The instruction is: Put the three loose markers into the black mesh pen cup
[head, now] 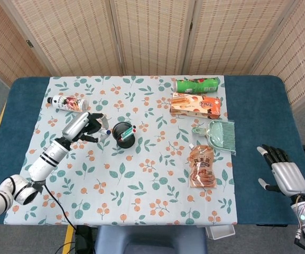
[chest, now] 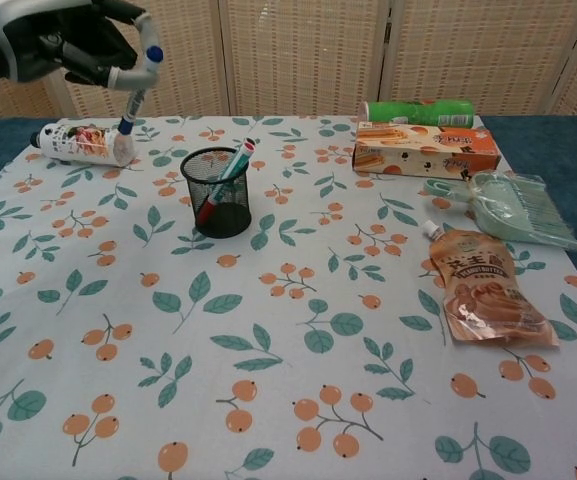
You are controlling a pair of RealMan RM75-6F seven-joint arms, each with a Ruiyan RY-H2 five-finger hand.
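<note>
Up in the upper left of the chest view, the left hand (chest: pixel 63 42) is raised above the table with its fingers clenched around a marker (chest: pixel 135 82) that has a blue cap, the barrel slanting down and to the left. The head view shows the same hand (head: pixel 84 127) left of centre, just left of the black mesh pen cup (head: pixel 122 134), but there the held marker is only a pale sliver among the fingers. The cup (chest: pixel 215 191) stands upright on the leaf-print tablecloth (chest: pixel 288 350), and the chest view makes plain the two markers leaning inside it, one with a red cap (chest: pixel 245 148) poking above the rim.

Only the head view shows the right hand (head: pixel 283 175), at the lower right beside the table's blue edge, fingers spread and grasping nothing.

A white bottle (chest: pixel 83 141) lies on its side at the upper left, behind the cup. Toward the upper right sit a green can (head: pixel 197 84) on its side, an orange box (head: pixel 195 105), a pale green dustpan (head: pixel 218 134) and a brown pouch (head: pixel 201 167).
</note>
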